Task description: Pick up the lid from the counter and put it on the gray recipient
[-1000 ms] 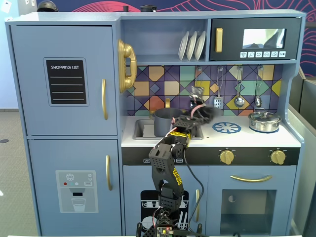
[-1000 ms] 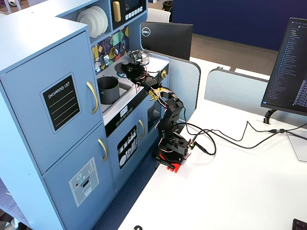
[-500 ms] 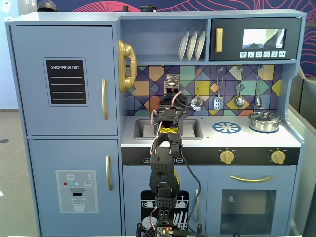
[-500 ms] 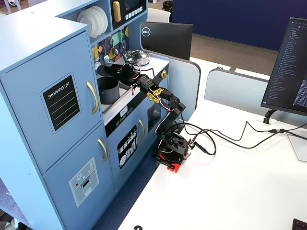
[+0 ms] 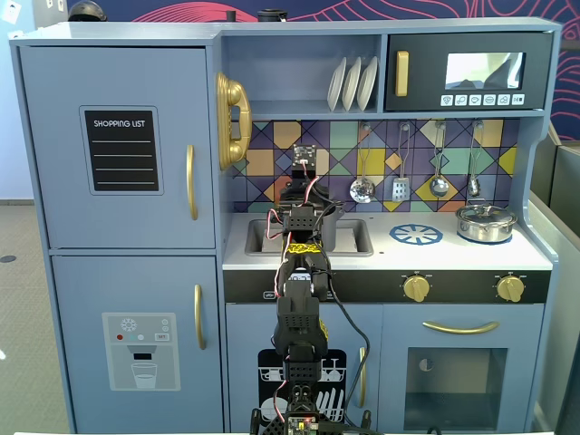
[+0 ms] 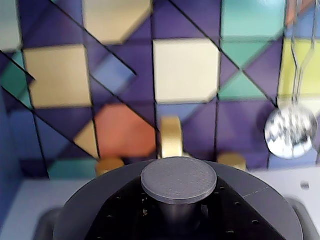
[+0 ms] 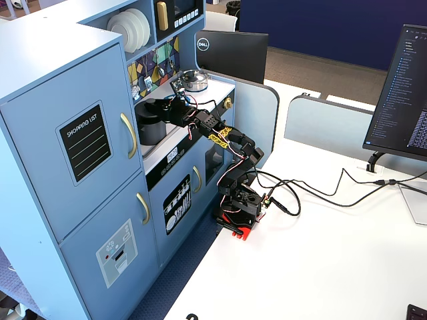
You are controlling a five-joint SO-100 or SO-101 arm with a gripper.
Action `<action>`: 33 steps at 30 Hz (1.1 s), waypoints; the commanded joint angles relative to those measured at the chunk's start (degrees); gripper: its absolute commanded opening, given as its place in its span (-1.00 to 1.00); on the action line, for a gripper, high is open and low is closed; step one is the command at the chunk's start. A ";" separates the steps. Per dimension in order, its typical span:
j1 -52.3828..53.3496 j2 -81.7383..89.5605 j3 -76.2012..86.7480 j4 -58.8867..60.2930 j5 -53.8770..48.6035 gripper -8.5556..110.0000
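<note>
The lid (image 6: pixel 179 181) fills the bottom of the wrist view: a dark gray disc with its round knob in the middle. My gripper (image 6: pixel 179 214) sits close round the knob's stem and looks shut on it; the black fingers merge with the lid. In a fixed view the lid (image 7: pixel 158 105) lies level on top of the gray recipient (image 7: pixel 151 130), which stands in the sink area, with my gripper (image 7: pixel 171 110) at its right edge. I cannot tell whether the lid rests fully on the rim. In the front fixed view my arm (image 5: pixel 299 272) hides most of the recipient (image 5: pixel 330 231).
The gold faucet (image 6: pixel 171 137) and tiled back wall stand just behind the lid. A ladle (image 6: pixel 291 131) and other utensils hang to the right. The shiny silver pot (image 5: pixel 486 222) sits at the counter's right, past the blue burner (image 5: pixel 416 235). The sink (image 5: pixel 258 237) shows on both sides of my arm.
</note>
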 commanded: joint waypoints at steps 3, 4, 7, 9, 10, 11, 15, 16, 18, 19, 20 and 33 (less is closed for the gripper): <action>0.97 1.93 -0.26 -2.55 1.76 -0.86; 0.97 1.85 -0.18 -2.55 1.58 -0.86; 0.97 1.14 0.18 -3.34 1.23 -0.86; 0.97 0.35 0.18 -4.22 1.05 -0.86; 0.97 -0.18 0.18 -4.66 1.05 -0.86; 0.97 -0.79 0.00 -5.19 1.05 -0.86; 0.79 -2.90 -0.18 -7.03 0.79 -0.86; 0.79 -3.25 -0.09 -7.12 0.79 -0.86; 0.88 -3.96 0.18 -7.82 0.70 -0.86; 0.88 -4.22 0.26 -8.00 0.70 -0.86; 0.88 -4.48 0.35 -8.17 0.70 -0.86; 1.23 -4.04 4.57 -9.40 0.26 -0.86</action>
